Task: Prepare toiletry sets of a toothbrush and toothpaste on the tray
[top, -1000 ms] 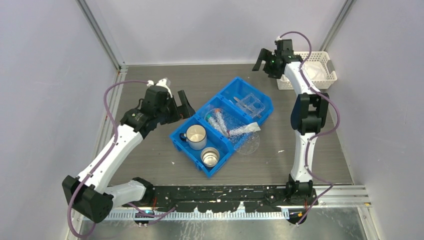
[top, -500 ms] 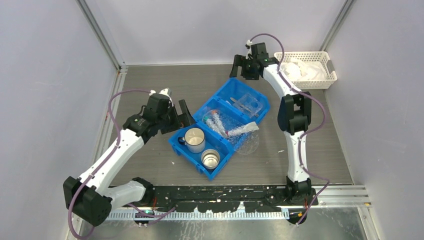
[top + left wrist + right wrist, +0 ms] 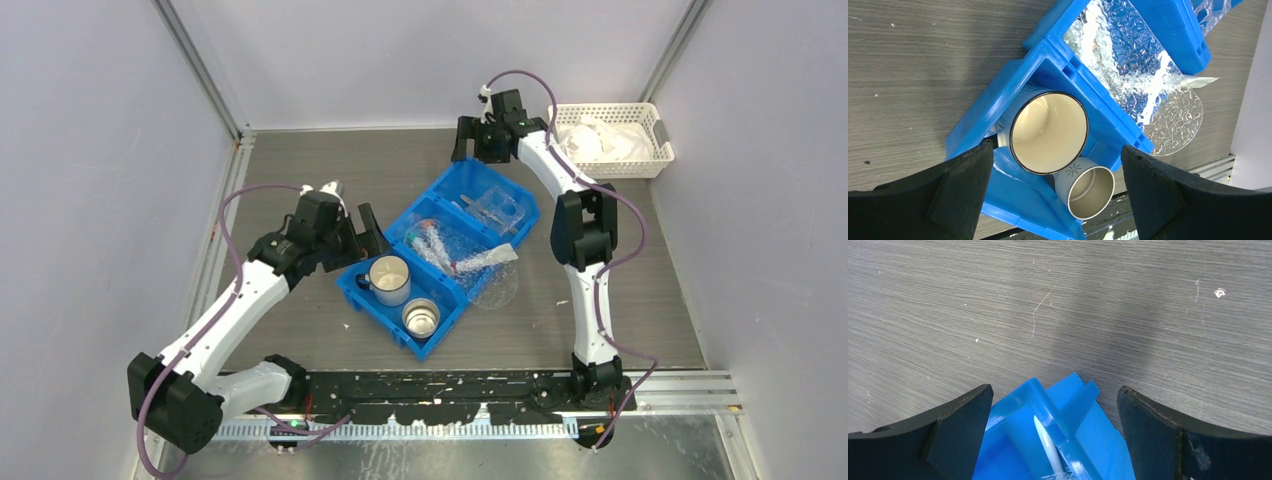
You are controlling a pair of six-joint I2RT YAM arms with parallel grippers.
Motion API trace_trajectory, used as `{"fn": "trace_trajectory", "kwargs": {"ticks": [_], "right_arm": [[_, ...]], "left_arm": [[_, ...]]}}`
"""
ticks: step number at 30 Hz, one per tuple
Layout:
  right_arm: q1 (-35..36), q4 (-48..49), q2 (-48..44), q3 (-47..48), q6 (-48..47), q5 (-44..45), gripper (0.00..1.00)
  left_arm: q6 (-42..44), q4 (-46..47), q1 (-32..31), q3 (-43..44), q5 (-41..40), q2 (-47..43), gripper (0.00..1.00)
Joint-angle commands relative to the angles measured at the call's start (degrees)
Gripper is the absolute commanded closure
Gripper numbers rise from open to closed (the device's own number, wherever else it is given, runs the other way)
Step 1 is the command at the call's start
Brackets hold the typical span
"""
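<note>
Toiletry sets (image 3: 455,252) unmoved in bin (image 3: 352,279) | right gripper (image 3: 478,150), jaws spread, swung from basket (image 3: 610,172) to bin | left gripper (image 3: 362,232) spread too

Small clear tray (image 3: 499,208) with square moulded recesses, lying flat in far compartment of blue bin (image 3: 350,282). Slim clear-wrapped toiletry sets (image 3: 437,243) heaped in middle compartment, just near of tray, reddish-white contents showing. One packet (image 3: 490,259) slanting rightward across bin's right rim, end poking beyond it.
</note>
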Motion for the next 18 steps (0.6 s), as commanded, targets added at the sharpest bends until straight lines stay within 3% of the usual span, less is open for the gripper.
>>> {"fn": "trace_trajectory", "kwargs": {"ticks": [1,6,18], "right_arm": [[0.62,-1.49,-2.60,-1.15,-3.19,3.13,0.00],[0.57,-1.73,-3.21,-2.39,-3.64,3.65,0.00],[0.60,-3.43,-2.65,-2.55,-4.89,4.95,0.00]], "left_arm": [[-1.64,2.81,-0.38,-0.97,1.53,-0.82,0.00],[-3.56,4.17,-0.96,-2.82,2.01,-0.94,0.00],[-4.17,-2.51,-1.45,-5.26,-1.28,-1.96,0.00]]}}
